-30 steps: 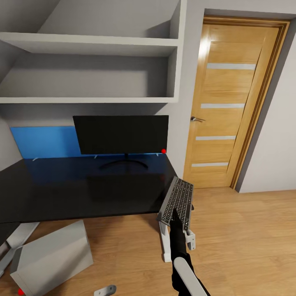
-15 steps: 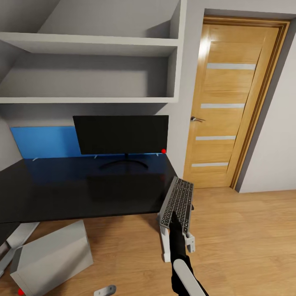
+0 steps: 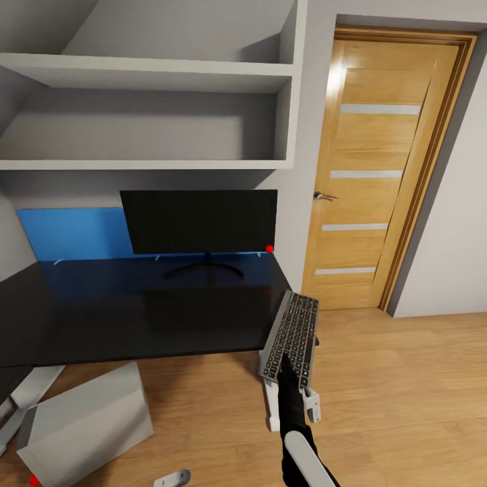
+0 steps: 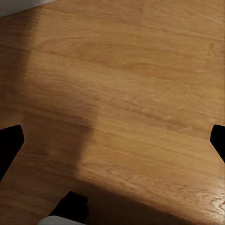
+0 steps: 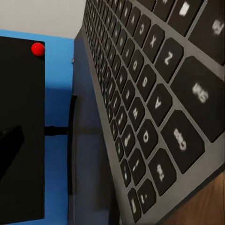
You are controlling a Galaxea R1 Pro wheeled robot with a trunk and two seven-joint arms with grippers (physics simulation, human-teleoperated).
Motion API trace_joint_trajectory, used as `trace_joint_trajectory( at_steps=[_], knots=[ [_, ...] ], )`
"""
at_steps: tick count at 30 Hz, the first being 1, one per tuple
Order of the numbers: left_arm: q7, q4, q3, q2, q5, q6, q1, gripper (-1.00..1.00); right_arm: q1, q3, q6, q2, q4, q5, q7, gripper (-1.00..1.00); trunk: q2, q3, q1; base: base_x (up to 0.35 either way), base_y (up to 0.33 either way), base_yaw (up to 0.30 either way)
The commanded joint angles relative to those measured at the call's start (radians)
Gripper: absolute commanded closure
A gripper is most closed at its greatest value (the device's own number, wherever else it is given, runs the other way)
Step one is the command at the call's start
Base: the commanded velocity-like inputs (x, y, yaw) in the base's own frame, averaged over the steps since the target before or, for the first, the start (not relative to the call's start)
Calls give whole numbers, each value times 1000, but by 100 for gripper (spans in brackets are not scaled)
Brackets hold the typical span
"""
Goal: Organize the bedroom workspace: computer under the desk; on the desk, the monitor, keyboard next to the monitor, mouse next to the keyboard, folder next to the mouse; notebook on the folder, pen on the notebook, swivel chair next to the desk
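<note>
Grey computer (image 3: 84,423) case on the wood floor (image 3: 406,392) at far left of the head view, tilted, partly under the front edge of the desk (image 3: 101,318). Desk top black, glossy. A blue panel (image 3: 71,233) stands along the desk's back edge against the wall. Monitor (image 3: 199,221), screen dark, upright on its curved foot at the rear right of the desk, a red marker dot at its lower right corner. White open shelves (image 3: 149,115) on the wall above.

Keyboard (image 3: 292,335), grey body with dark keys, in the air just off the desk's right front corner, its long axis running away from the robot and its key face tilted. Right gripper (image 3: 285,365) is at the near short end; black fingers wide open at that end, white forearm below. In the right wrist view the keyboard (image 5: 154,103) fills the near field edge-on, with the monitor (image 5: 21,131) and blue panel (image 5: 58,79) beyond.

Left wrist view: floor boards (image 4: 122,93), the two dark fingertips (image 4: 9,143) set wide apart at the frame edges, nothing between them.

Oak door (image 3: 382,176) with pale horizontal strips at far right, shut.
</note>
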Motion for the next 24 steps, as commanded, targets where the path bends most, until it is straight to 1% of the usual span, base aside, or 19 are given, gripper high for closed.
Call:
trace_joint_trajectory(
  at_steps=[1, 12, 17, 24],
  knots=[
    [8, -2, -5, 0, 2, 4, -1, -100, -1, 2, -5, 0, 2, -6, 0, -100, -1, -1, 0, 0, 0, 0],
    [8, -2, -5, 0, 2, 4, -1, -100, -2, 2, 0, 0, 43, -9, -5, -100, -1, -1, 0, 0, 0, 0],
    [8, -2, -5, 0, 2, 4, -1, -100, -3, 1, 28, 0, 47, -8, -33, -100, -1, -1, 0, 0, 0, 0],
    [8, -2, -5, 0, 2, 4, -1, -100, -3, -4, 38, 0, 48, -8, -46, -100, -1, -1, 0, 0, 0, 0]
  ],
)
